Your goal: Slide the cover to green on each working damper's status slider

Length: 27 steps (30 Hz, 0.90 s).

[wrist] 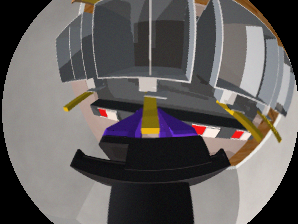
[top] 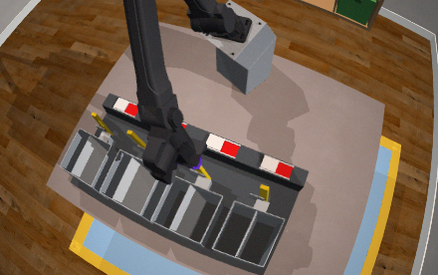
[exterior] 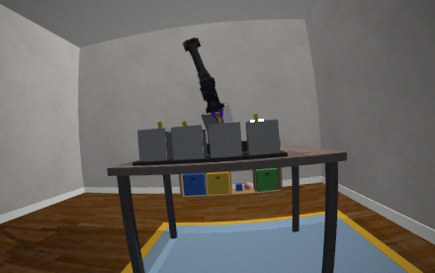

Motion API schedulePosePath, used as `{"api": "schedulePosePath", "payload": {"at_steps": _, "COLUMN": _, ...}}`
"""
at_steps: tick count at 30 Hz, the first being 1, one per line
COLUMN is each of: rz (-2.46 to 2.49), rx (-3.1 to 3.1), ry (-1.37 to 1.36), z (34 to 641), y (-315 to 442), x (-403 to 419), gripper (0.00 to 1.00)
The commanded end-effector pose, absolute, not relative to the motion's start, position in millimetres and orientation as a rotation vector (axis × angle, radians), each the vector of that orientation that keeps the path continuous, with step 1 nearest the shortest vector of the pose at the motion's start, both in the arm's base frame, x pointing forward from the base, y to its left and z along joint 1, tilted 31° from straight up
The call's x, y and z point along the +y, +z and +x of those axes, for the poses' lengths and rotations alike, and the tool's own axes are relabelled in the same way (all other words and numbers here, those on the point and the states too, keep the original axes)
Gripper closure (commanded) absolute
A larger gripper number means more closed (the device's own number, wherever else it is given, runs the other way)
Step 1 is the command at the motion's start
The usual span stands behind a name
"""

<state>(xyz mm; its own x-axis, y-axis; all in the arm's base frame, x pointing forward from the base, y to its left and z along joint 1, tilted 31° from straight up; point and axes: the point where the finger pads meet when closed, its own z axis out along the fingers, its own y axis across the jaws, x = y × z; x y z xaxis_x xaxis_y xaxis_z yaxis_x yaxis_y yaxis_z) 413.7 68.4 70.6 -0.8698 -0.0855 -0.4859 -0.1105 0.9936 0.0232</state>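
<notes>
A dark-legged table (exterior: 316, 155) with a taupe top stands on a yellow-edged blue rug (exterior: 257, 247) over wood flooring, grey walls around. The end effector (top: 196, 166) is clamped on the yellow lever (wrist: 150, 117) of the third damper (top: 191, 211), just behind the red-showing sliders (top: 224, 145).

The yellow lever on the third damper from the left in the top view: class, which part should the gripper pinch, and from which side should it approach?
Pinch the free outer end of the yellow lever, coming from the slider side, above and in front. It is a thin flat bar slanting up from the damper, so parallel fingers fit across its narrow faces. The gripper is already shut on it this way.
</notes>
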Motion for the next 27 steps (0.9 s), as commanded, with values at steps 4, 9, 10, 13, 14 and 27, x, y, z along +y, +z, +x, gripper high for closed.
{"api": "schedulePosePath", "payload": {"at_steps": 4, "rz": -0.125, "rx": 2.653, "ry": 0.026, "z": 414, "y": 66, "x": 78, "gripper": 0.83}}
{"api": "schedulePosePath", "payload": {"at_steps": 9, "rz": -0.116, "rx": 2.641, "ry": -0.002, "z": 419, "y": 71, "x": 82, "gripper": 0.83}}
{"api": "schedulePosePath", "payload": {"at_steps": 10, "rz": -0.115, "rx": 2.651, "ry": -0.015, "z": 414, "y": 66, "x": 82, "gripper": 0.83}}
{"api": "schedulePosePath", "payload": {"at_steps": 13, "rz": -0.105, "rx": 2.636, "ry": -0.045, "z": 420, "y": 72, "x": 86, "gripper": 0.83}}
{"api": "schedulePosePath", "payload": {"at_steps": 14, "rz": -0.102, "rx": 2.636, "ry": -0.056, "z": 420, "y": 71, "x": 87, "gripper": 0.83}}
{"api": "schedulePosePath", "payload": {"at_steps": 27, "rz": -0.076, "rx": 2.640, "ry": -0.173, "z": 414, "y": 65, "x": 94, "gripper": 0.83}}
